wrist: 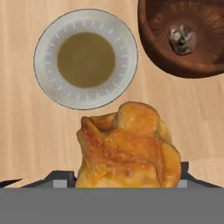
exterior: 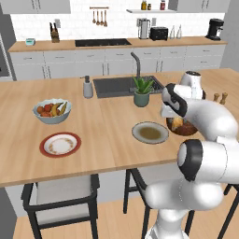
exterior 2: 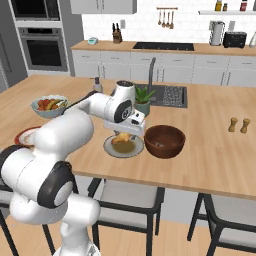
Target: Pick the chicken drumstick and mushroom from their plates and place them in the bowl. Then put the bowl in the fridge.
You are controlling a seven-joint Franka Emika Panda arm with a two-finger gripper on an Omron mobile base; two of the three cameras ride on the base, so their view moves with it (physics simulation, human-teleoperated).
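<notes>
Drumstick (wrist: 127, 146) is in the gripper (wrist: 127, 181), jaws spread wide around it and pinching it from both sides, the meat hanging clear above the tabletop (wrist: 22, 131). In the hand view the olive-grey plate (wrist: 50, 83) it belongs to lies bare at about eleven o'clock from the meat, and the wooden bowl (wrist: 157, 48) sits at about one o'clock, just beside that plate. Mushroom (wrist: 182, 38), a small grey lump, already rests on the bowl's floor.

From the right base view the gripper (exterior 2: 125, 136) hangs over the plate (exterior 2: 111, 148), with the bowl (exterior 2: 164, 141) next to it at three o'clock. The red-rimmed plate (exterior: 59, 144) sits empty, well apart at nine o'clock in the left base view, near the fruit bowl (exterior: 52, 110).

I'd judge the mushroom half done and the drumstick mid-carry. The next move calls for a short sideways travel until the meat hangs over the bowl's middle, then a release low enough that it drops inside the rim and not onto the mushroom's edge or the tabletop. Fridge work comes after.
</notes>
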